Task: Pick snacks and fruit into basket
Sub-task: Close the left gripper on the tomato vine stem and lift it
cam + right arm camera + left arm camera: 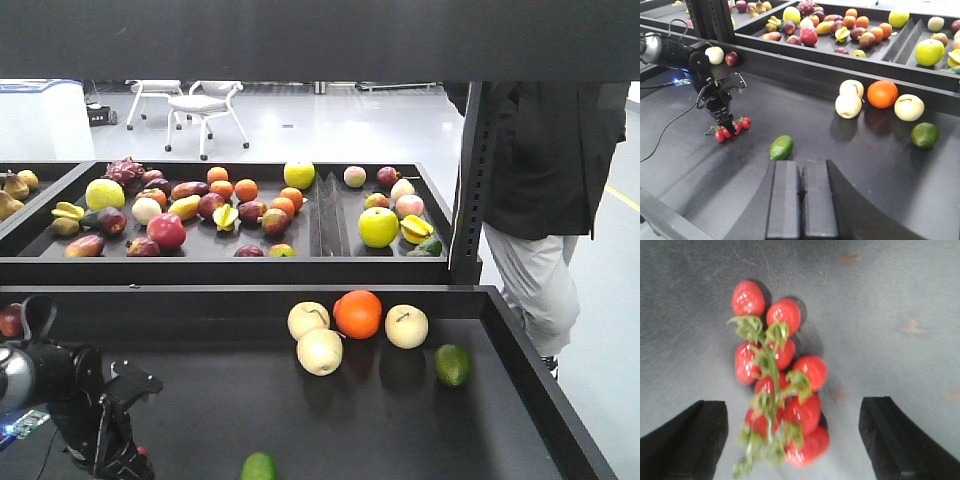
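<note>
A bunch of red cherry tomatoes (782, 375) on a green vine lies on the dark tray floor. My left gripper (795, 440) is open just above it, with one black finger (687, 440) on each side of the bunch and not touching it. The right wrist view shows the left gripper (726, 119) pointing down over the tomatoes (732, 127). My right gripper (801, 192) is shut and empty, low over the tray, with a green lime (781, 147) just ahead of it. No basket is in view.
An orange (357, 313), three pale apples (320, 351) and another green fruit (453, 365) lie on the near tray (540, 390). The far tray (330, 222) holds several mixed fruits. An upright post (468, 180) and a person (545, 150) stand at the right.
</note>
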Tool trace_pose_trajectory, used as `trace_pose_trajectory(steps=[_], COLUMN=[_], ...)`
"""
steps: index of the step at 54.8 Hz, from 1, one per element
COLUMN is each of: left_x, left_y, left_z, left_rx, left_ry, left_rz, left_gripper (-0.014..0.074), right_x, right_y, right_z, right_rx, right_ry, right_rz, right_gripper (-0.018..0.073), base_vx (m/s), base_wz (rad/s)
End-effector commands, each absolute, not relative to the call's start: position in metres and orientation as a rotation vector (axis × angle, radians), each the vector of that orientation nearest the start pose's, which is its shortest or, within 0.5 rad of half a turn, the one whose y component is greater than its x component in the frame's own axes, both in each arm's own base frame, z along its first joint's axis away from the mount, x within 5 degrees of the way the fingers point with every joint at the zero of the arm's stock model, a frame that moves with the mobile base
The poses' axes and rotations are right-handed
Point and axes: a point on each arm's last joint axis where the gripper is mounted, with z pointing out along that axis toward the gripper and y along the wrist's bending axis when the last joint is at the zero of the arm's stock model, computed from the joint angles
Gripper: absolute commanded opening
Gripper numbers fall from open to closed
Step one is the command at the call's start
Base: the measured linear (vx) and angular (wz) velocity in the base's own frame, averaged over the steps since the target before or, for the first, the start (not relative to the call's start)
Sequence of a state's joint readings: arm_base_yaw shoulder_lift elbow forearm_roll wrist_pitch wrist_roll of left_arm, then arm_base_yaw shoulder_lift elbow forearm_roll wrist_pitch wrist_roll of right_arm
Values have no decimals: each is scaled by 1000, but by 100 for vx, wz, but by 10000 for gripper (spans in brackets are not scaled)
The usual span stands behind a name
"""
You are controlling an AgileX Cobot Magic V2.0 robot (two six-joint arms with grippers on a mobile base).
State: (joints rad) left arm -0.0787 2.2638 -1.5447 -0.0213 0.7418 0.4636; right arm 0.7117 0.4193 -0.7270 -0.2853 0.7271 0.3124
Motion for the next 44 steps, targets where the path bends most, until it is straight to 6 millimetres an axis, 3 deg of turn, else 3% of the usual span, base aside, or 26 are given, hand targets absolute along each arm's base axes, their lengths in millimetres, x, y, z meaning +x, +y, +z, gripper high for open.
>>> trace_pose_trajectory(steps=[1, 17, 31, 39, 44], left_x=[454, 456, 455, 454, 453], left_y=[-36, -36, -32, -32, -32], left_z=[125, 99, 94, 94, 94], left_rx=[725, 734, 730, 729, 731], left_ry=[2740, 2780, 2802, 2819, 2831], left_rz=[50, 41, 39, 31, 30], left_gripper=[608, 598, 572, 488, 375], right_x=[62, 62, 62, 62, 62], right_y=[31, 31, 31, 31, 31], right_z=[377, 377, 377, 377, 377], right_rx=[-441, -441, -441, -442, -443], right_ry=[1750, 1750, 1749, 1748, 1747], right_rz=[390, 390, 389, 387, 383], right_gripper=[20, 20, 20, 20, 20], base_vx=[0, 0, 0, 0, 0], base_wz=[0, 0, 0, 0, 0])
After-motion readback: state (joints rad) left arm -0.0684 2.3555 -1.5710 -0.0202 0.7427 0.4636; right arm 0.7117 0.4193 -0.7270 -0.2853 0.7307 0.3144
